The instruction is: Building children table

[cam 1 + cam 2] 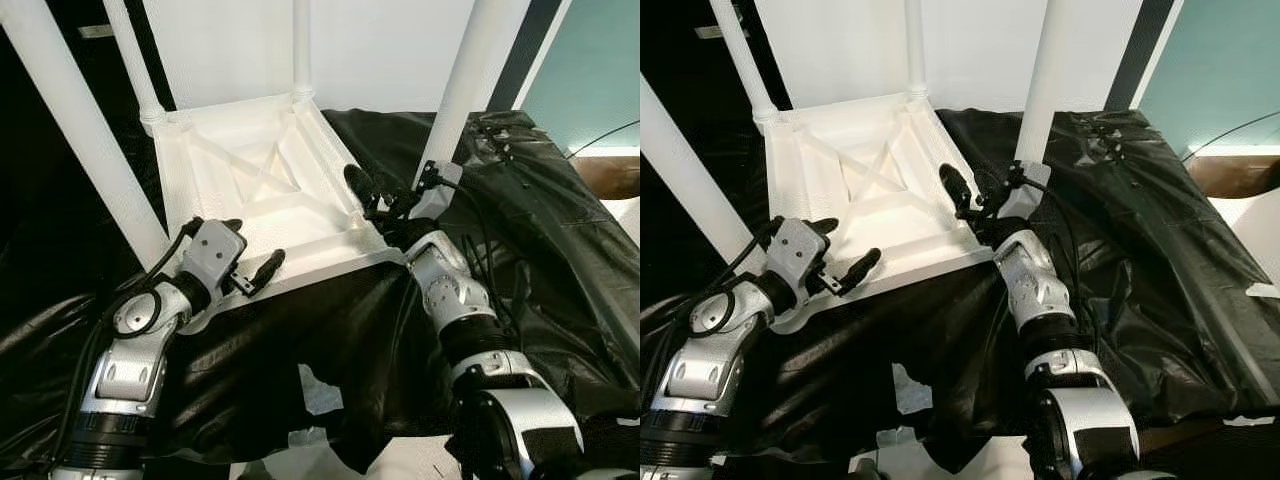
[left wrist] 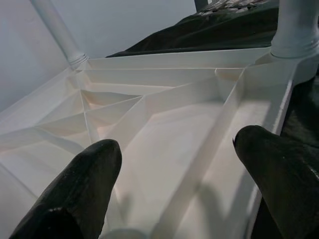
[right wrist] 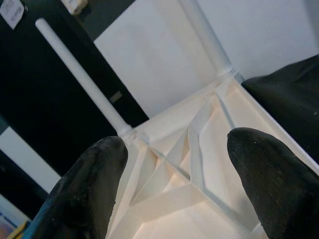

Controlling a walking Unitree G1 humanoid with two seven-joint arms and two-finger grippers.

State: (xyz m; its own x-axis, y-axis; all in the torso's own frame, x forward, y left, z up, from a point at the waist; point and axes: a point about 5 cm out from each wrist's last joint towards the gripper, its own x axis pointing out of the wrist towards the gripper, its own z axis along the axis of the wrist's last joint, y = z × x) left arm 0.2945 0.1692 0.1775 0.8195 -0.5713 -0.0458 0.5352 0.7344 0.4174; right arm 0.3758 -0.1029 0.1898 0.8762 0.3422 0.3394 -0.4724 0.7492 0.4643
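Left eye view, upturned white table [image 1: 262,185] on black plastic sheet [image 1: 560,250], both grippers spread, empty.

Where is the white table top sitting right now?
In the left eye view the table top lies upside down, centre frame, on black sheeting, four legs pointing up, with the left gripper at its near-left edge and the right gripper at its right edge.

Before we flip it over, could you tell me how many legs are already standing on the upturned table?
4: near-left leg, far-left leg, far-right leg and near-right leg, one at each corner of the tabletop.
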